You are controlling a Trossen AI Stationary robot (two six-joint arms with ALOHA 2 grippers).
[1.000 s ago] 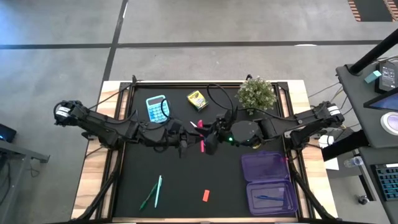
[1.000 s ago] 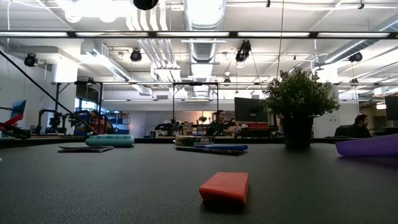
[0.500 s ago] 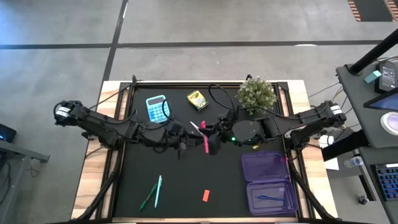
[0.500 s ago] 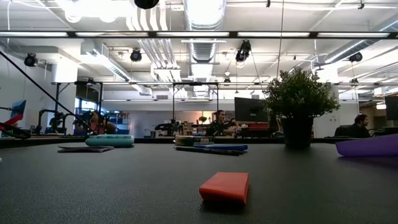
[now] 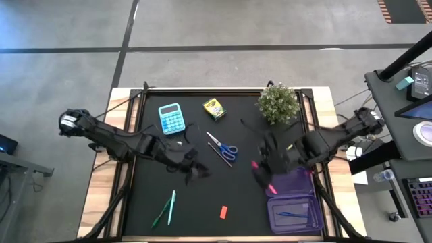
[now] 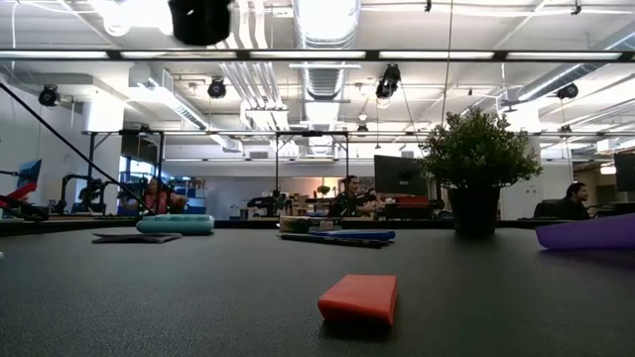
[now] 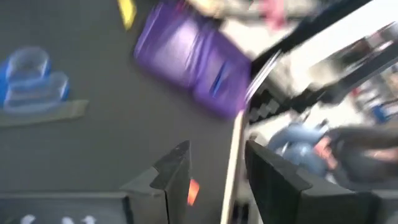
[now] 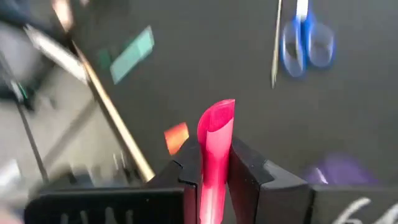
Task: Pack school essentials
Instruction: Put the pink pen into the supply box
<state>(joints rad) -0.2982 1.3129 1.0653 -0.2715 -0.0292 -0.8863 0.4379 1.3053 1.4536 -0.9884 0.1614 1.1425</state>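
I am seeing right gripper [image 8: 214,163] pinching pink pen [image 8: 214,146] near blurred purple case [image 5: 291,202], left gripper [image 7: 214,171] spreading, empty.

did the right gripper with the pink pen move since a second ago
Yes. The right gripper, shut on the thin pink pen, moved from mid-table toward the translucent purple plastic case, away from the blue-handled scissors.

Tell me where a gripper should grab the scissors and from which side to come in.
The scissors lie flat and shut on the black mat, right beside a thin silver pen. I'd come straight down from above and pinch across the thin blades just ahead of the blue handles, fingers crosswise to their length. The handle loops look too wide and hollow.
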